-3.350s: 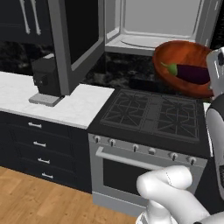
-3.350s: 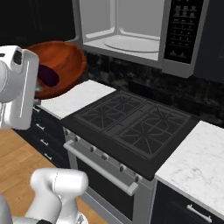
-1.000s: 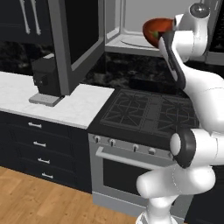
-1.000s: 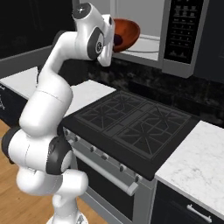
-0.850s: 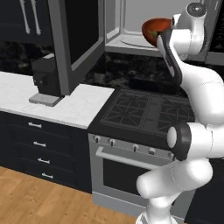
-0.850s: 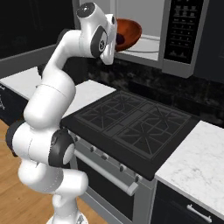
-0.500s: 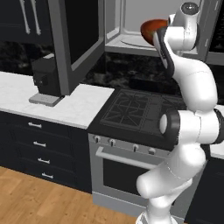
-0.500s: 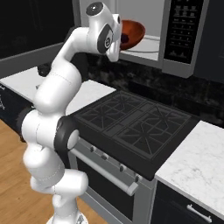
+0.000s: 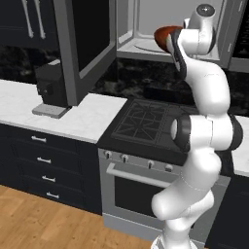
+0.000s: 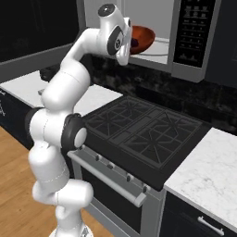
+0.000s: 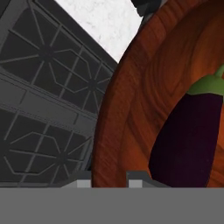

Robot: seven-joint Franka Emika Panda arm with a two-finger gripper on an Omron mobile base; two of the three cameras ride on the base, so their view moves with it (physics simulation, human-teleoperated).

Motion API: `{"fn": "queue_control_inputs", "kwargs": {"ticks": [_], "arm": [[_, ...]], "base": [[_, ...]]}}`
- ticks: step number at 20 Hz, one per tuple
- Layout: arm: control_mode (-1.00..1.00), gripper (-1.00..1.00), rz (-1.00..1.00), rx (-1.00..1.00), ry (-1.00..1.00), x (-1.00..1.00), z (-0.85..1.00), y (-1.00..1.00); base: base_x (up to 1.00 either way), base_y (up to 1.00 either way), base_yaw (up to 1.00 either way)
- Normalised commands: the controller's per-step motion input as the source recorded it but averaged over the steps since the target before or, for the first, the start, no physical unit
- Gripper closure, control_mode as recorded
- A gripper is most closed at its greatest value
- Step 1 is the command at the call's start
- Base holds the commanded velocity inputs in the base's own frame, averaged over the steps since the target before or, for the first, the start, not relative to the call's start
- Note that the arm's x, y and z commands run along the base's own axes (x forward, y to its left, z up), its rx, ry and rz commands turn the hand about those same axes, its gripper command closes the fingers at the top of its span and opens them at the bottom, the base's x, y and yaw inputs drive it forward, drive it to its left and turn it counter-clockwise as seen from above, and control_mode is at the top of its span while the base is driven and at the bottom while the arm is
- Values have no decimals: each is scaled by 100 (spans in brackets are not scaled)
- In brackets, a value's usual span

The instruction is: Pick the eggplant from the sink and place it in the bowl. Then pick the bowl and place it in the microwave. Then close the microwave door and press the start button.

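The reddish-brown bowl (image 9: 163, 34) hangs at the mouth of the open microwave (image 9: 146, 19), just above its turntable plate (image 9: 144, 46). My gripper (image 11: 109, 178) is shut on the bowl's (image 11: 131, 87) near rim, one finger on each side of the wall. The dark purple eggplant (image 11: 188, 140) with its green cap lies inside the bowl (image 10: 142, 36). The microwave door (image 9: 81, 46) stands swung open to the left. The control panel (image 10: 192, 30) with the buttons is on the microwave's right. The sink is out of view.
Below the microwave is a black stove (image 10: 139, 129) with grates and knobs. A dark coffee machine (image 9: 51, 87) stands on the white counter (image 9: 73, 116) left of the stove, under the open door. More white counter (image 10: 208, 176) lies to the stove's right.
The arm has lifted the bowl with the eggplant from beside the stove up to the microwave opening. Over the last second the hand has sunk a little and pushed the bowl further in.
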Motion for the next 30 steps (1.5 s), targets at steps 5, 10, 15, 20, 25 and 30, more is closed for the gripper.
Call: {"fn": "queue_control_inputs", "kwargs": {"ticks": [5,10,15,20,25,30], "arm": [[-100,100,0,0,0,34,-1,-13],[-100,100,0,1,0,56,0,-29],[-100,100,1,0,0,64,0,-25],[-100,100,0,0,0,56,0,-13],[-100,-100,0,0,0,10,-29,22],[-100,-100,0,0,-9,-29,-44,42]], "base": [[0,0,0],[0,0,0],[0,0,0],[0,0,0],[0,0,0],[0,0,0]]}}
